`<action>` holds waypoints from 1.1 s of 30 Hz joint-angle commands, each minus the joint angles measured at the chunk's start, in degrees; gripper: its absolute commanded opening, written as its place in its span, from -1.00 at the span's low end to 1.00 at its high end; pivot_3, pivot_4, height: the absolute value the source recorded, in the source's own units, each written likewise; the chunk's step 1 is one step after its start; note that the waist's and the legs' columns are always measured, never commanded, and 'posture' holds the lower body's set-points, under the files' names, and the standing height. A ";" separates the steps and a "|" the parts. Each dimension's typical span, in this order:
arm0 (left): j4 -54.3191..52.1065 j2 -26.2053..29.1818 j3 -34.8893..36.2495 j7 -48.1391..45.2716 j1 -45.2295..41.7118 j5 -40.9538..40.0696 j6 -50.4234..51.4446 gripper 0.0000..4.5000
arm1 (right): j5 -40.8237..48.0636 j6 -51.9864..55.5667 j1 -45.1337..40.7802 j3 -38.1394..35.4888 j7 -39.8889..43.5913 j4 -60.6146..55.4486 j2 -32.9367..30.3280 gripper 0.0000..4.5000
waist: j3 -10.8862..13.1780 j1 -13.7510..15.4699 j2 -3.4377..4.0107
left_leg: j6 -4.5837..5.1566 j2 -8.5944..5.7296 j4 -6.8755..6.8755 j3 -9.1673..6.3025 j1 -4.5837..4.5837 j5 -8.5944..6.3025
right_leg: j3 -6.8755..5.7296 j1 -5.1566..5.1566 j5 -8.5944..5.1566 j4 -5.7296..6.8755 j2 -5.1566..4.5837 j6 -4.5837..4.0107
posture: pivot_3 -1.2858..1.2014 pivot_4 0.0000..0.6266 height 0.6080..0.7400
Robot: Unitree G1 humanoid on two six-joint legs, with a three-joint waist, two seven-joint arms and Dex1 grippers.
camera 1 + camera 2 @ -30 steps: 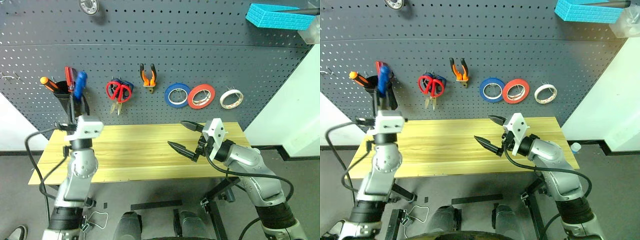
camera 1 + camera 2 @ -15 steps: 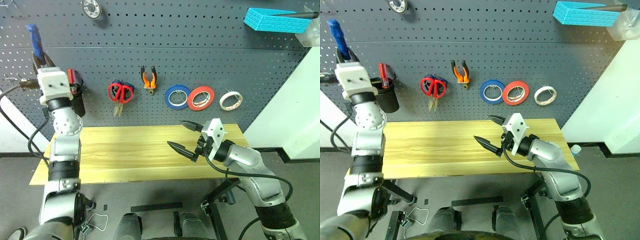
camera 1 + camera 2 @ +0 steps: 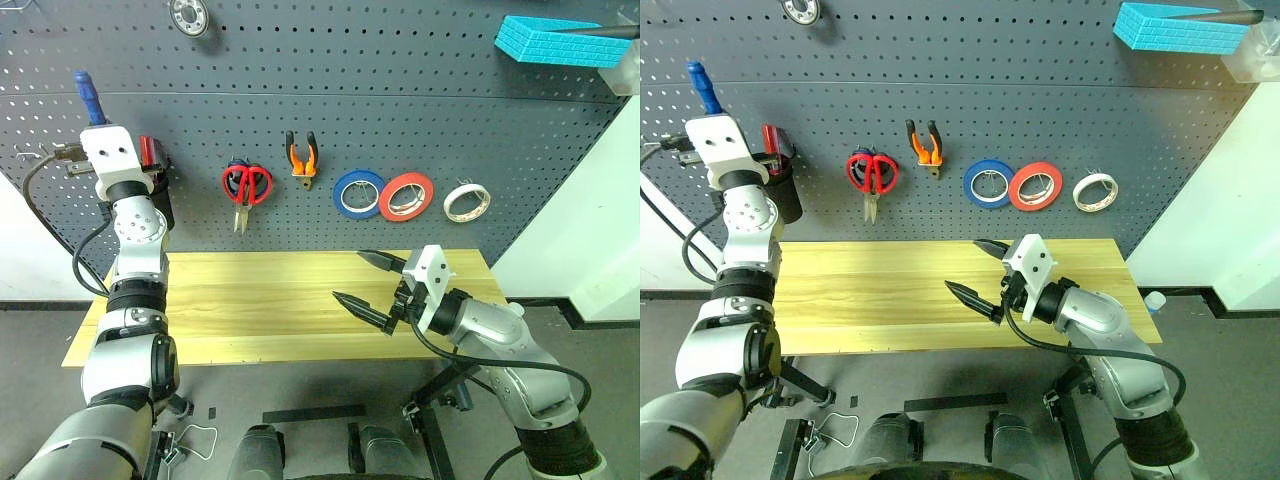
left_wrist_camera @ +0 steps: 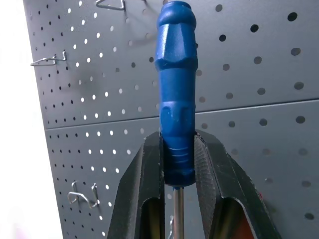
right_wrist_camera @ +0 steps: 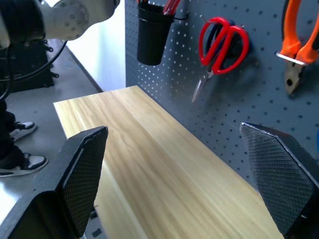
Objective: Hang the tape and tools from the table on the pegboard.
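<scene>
Left claw: my left gripper [image 4: 177, 164] is clamped on the blue-handled screwdriver [image 4: 176, 94], both black fingers [image 4: 149, 179] pressed flat on the lower handle, the thin metal shaft running down between them.

Screwdriver: it stands upright in my grip, handle up, close in front of the pegboard [image 3: 420, 110] and above the black cup holder [image 3: 159, 205] at the board's left end.

Left arm pose: raised high on my left, forearm near vertical, wrist tilted up and toward the board.

Right claw: my right gripper [image 3: 368, 287] hangs over the table [image 3: 260, 300] with its fingers spread wide and nothing between them, pointing level toward my left.

Right arm pose: elbow bent, held low and near the table's front edge.

Already hung: the red-handled scissors [image 3: 245, 187], the orange-handled pliers [image 3: 301, 157] and the whitish tape [image 3: 465, 201] are on the board; a blue roll [image 3: 357, 193] and a red roll [image 3: 405, 196] hang between pliers and tape.

Step in hand: I judge this the last item, the screwdriver on its way to a place on the board; the tabletop looks bare.

Next move: it calls for lowering the shaft tip-first into the cup, keeping it upright and clear of the red handle [image 3: 149, 152] already there, then letting go.
</scene>
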 commanded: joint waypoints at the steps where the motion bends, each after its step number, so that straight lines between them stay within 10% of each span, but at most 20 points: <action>1: 0.18 1.17 -0.42 -0.15 -2.47 -0.15 -2.01 -0.78 | 1.01 0.57 -0.31 -0.67 -0.28 -2.89 -0.46 1.00 | 0.05 0.00 -0.01 | 0.00 0.00 0.00 0.00 0.00 0.00 | 0.00 0.00 0.00 0.00 0.00 0.00 | 0.08 -0.75 0.72; 16: 0.35 0.95 -1.19 1.92 -1.21 0.44 -2.10 -0.78 | 2.49 3.71 1.35 -1.25 -1.17 -6.32 -1.94 1.00 | 0.90 -0.08 0.02 | 0.00 0.00 0.01 0.00 -0.01 0.00 | 0.00 0.00 -0.02 0.00 -0.01 -0.02 | 0.07 -0.66 0.72; 28: 1.81 1.48 -2.37 2.85 -2.82 1.48 -2.66 0.92 | 2.09 3.34 1.24 -0.95 -1.66 -5.72 -1.67 1.00 | 1.13 -0.09 -0.01 | 0.00 0.00 0.00 -0.01 -0.01 0.00 | 0.00 -0.01 -0.02 -0.01 -0.01 -0.02 | 0.06 -0.69 0.72; 33: -11.86 -0.29 -5.65 -2.35 0.27 1.93 -3.44 0.92 | 1.12 2.27 0.48 -0.63 -1.81 -4.37 -1.41 1.00 | 1.11 -0.07 -0.03 | 0.00 0.00 0.01 0.00 -0.07 0.00 | 0.00 -0.03 -0.02 -0.03 -0.02 -0.01 | 0.06 -0.79 0.72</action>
